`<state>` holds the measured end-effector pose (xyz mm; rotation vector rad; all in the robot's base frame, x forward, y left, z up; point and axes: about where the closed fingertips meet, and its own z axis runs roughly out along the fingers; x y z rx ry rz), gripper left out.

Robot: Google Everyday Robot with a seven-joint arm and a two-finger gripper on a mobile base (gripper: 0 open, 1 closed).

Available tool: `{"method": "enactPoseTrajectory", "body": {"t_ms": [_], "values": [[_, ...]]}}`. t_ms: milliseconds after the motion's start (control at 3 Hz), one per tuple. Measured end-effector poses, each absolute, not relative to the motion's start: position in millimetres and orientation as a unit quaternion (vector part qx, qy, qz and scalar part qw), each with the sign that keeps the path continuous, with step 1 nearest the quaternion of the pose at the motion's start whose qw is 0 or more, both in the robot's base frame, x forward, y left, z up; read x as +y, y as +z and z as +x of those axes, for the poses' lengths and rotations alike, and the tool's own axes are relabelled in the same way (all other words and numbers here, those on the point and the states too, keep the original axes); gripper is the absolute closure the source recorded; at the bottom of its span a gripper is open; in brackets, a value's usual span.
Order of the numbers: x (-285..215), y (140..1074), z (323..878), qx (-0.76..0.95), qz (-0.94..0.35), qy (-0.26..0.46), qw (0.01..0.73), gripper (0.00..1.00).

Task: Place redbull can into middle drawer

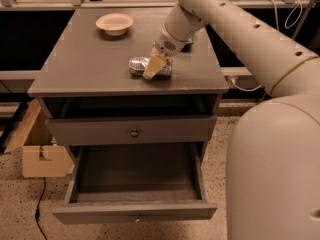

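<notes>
The redbull can [136, 65] lies sideways on the worktop [85, 59], partly behind the tool [153, 68]; whether the tool grips it cannot be told.

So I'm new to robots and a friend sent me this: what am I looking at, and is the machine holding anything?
The big pale curved shape is a robot's single arm, reaching in from the picture's right. One camera looks down at a grey cabinet from the front; where it is mounted is not known. The gripper at the arm's end is down on a redbull can, which lies on its side on the cabinet top. I cannot tell whether it has gripped the can yet. A pale bowl sits further back. Below, the middle drawer is pulled open, under a shut drawer. A cardboard box stands on the floor beside the cabinet.
</notes>
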<state>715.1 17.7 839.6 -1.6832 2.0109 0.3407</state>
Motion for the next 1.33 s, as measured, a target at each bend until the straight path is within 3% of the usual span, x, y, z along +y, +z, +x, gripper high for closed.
{"method": "enactPoseTrajectory", "body": {"t_ms": [333, 667, 1333], "values": [[16.7, 829.4, 713.7, 0.738, -0.619, 0.122, 0.238, 0.65], [15.5, 832.3, 710.4, 0.738, -0.617, 0.124, 0.241, 0.96], [-63.6, 883.3, 629.3, 0.781, -0.533, 0.106, 0.308, 1.0]]}}
